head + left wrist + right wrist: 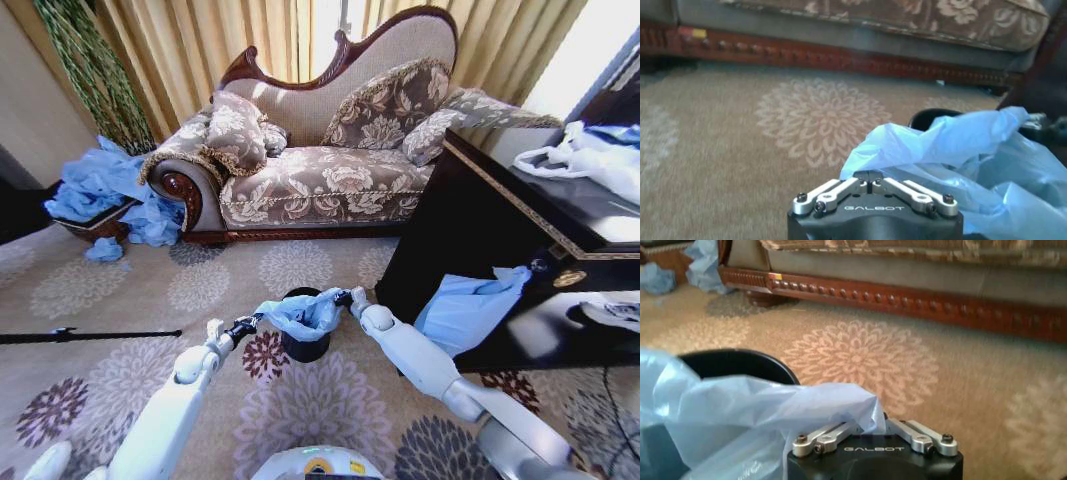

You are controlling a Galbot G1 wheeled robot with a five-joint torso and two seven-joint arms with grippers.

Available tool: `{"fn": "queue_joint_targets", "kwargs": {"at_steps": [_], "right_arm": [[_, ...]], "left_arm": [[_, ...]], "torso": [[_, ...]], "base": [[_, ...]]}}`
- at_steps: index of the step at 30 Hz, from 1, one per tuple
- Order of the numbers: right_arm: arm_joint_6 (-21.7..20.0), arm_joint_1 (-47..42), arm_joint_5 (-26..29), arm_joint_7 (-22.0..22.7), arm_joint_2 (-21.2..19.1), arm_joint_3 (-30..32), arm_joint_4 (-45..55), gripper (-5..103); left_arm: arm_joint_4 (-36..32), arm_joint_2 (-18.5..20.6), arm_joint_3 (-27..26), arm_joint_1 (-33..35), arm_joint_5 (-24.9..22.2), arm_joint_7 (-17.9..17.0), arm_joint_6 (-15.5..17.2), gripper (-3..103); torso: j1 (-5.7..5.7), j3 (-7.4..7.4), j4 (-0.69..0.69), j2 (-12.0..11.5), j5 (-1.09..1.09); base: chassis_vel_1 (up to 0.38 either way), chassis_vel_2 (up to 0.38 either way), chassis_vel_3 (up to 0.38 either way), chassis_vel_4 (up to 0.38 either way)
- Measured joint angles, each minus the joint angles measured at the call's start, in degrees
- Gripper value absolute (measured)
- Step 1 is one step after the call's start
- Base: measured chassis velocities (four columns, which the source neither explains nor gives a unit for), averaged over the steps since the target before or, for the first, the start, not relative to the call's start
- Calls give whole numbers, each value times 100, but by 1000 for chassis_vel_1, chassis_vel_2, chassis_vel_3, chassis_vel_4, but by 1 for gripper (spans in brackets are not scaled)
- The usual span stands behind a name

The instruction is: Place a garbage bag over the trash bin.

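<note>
A small black trash bin [304,346] stands on the patterned carpet in front of the sofa. A thin light-blue garbage bag [301,313] is stretched open over the bin's mouth. My left gripper [254,320] is shut on the bag's left edge, and my right gripper [345,297] is shut on its right edge. In the left wrist view the bag [953,150] bunches from the shut fingers [870,181], with the bin's rim [933,116] behind it. In the right wrist view the bag [760,405] drapes over the bin's rim [733,362].
An ornate floral sofa [320,180] stands behind the bin. A dark cabinet [500,230] lies close on the right, with another blue bag [470,305] hanging on its front and a white plastic bag [590,155] on top. A heap of blue bags [105,190] fills a basket at left.
</note>
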Motion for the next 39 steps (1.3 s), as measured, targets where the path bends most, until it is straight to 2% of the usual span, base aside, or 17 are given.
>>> {"fn": "queue_joint_targets", "kwargs": {"at_steps": [6, 9, 12, 13, 15, 16, 17, 20, 22, 23, 24, 25, 29, 33, 35, 38, 39], "right_arm": [[-401, 28, 560, -292, 5, 249, -102, 0], [-488, 10, 584, -423, -28, 307, -119, 0], [-506, -148, 404, -480, -163, 328, 95, -3], [-457, -239, 340, -480, -235, 340, 246, 2], [-424, -300, 321, -462, -279, 348, 346, 8], [-410, -332, 310, -445, -305, 353, 404, 8], [-322, -413, 248, -401, -393, 378, 562, 18], [-191, -491, -40, -457, -517, 425, 684, 24], [-153, -516, -128, -479, -573, 445, 751, 24], [-136, -542, -172, -481, -630, 454, 838, 34], [-121, -586, -197, -469, -708, 459, 968, 34], [-106, -620, -198, -434, -770, 460, 1059, 45], [-74, -672, -194, -356, -861, 460, 1189, 56], [44, -789, -227, -273, -1048, 485, 1431, 72], [70, -807, -254, -273, -1076, 492, 1463, 78], [204, -878, -416, -292, -1156, 559, 1590, 94], [204, -878, -416, -292, -1156, 559, 1590, 94]], "left_arm": [[-17, -35, 11, -19, -67, -89, 156, 0], [-18, -33, 6, 18, -22, 54, 125, 0], [-85, -25, -26, 156, 12, 549, -203, 2], [-108, -1, -34, 232, 52, 793, -411, 13], [-96, 16, -38, 270, 99, 959, -617, 13], [-83, 25, -45, 284, 136, 1035, -705, 18], [-71, 53, -86, 327, 318, 1303, -900, 24], [-72, 97, -124, 368, 478, 1569, -1128, 34], [-74, 109, -145, 375, 586, 1648, -1190, 40], [-75, 119, -165, 381, 681, 1728, -1245, 45], [-81, 137, -197, 396, 768, 1823, -1314, 51], [-94, 149, -212, 412, 797, 1849, -1340, 56], [-117, 174, -241, 445, 813, 1896, -1368, 61], [-171, 244, -374, 550, 847, 2069, -1450, 83], [-190, 255, -391, 570, 847, 2092, -1458, 83], [-280, 281, -455, 639, 829, 2155, -1466, 97], [-280, 281, -455, 639, 829, 2155, -1466, 97]], "torso": [[0, 0, 0, 0, 0], [0, 0, 0, 0, 0], [0, 0, -1, 0, 0], [0, -1, -1, 0, 0], [0, 0, 0, 0, 0], [0, 0, 0, 0, 0], [0, 0, 1, 0, 0], [0, 0, 0, 0, 0], [0, 0, -1, 0, 0], [0, 0, -1, 0, 0], [0, 0, 0, 0, 0], [0, 0, 1, 0, 0], [0, 0, 0, 0, 0], [0, 0, 0, 0, 0], [0, -1, 0, 0, 0], [0, -1, 0, 0, 0], [0, -1, 0, 0, 0]], "base": [[0, 0, 0, 0], [0, 0, 0, 0], [0, 0, 0, 0], [0, 0, 0, 0], [0, 0, 0, 0], [0, 0, 0, 0], [0, 0, 0, 0], [0, 0, 0, 0], [0, 0, 0, 0], [0, 0, 0, 0], [0, 0, 0, 0], [0, 0, 0, 0], [0, 0, 0, 0], [0, 0, 0, 0], [0, 0, 0, 0], [0, 0, 0, 0], [0, 0, 0, 0]]}}
